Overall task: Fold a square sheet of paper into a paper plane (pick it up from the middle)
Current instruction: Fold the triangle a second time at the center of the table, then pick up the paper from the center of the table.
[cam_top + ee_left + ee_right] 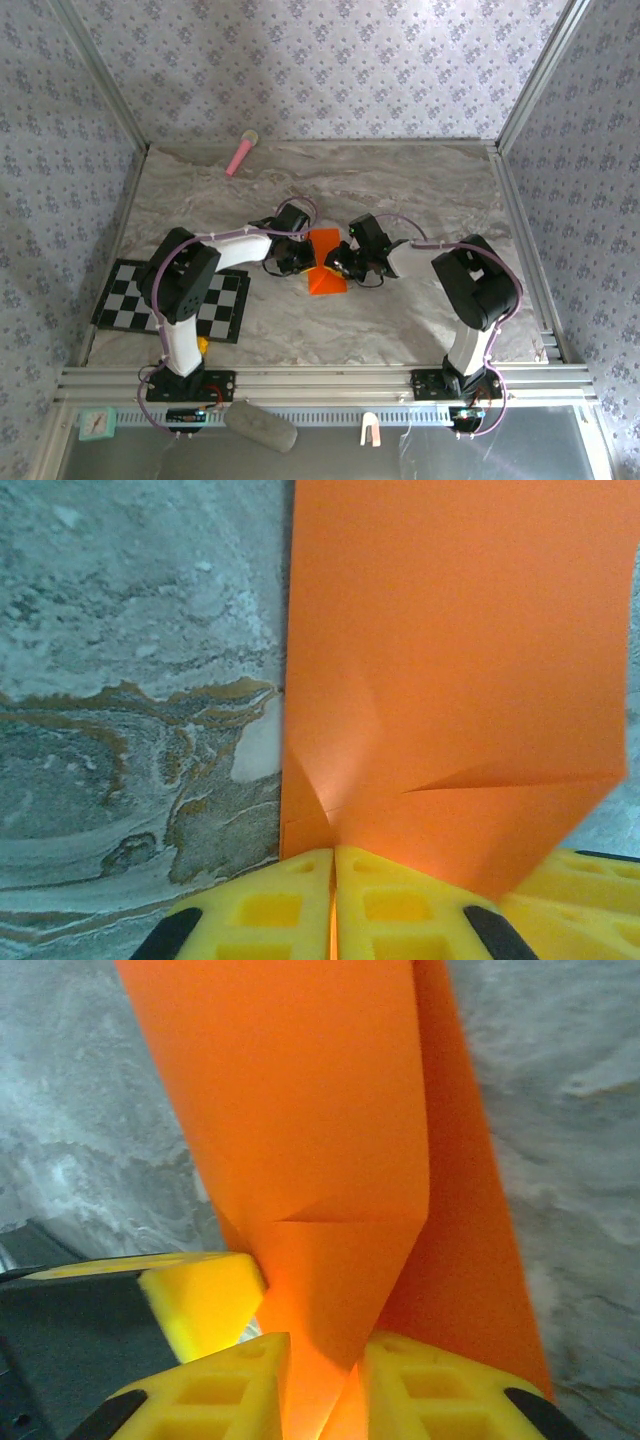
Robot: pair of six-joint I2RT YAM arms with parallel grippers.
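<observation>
The square sheet of paper (324, 246) is bright orange and folded, with creases and an angled flap, and it lies mid-table between both arms. My left gripper (301, 260) comes at it from the left. In the left wrist view its yellow fingers (270, 905) press together on the paper's near edge (450, 660), so the left gripper (333, 852) is shut on it. My right gripper (339, 264) meets it from the right. In the right wrist view a folded flap of the paper (300, 1110) runs down between the right gripper (325, 1350) jaws, which close on it.
A pink stick (241, 153) lies at the back left of the marble table (430, 190). A black-and-white checkered mat (215, 310) sits under the left arm. Metal rails (320, 382) and patterned walls bound the table. The left gripper's yellow finger (200, 1295) sits close beside the right jaws.
</observation>
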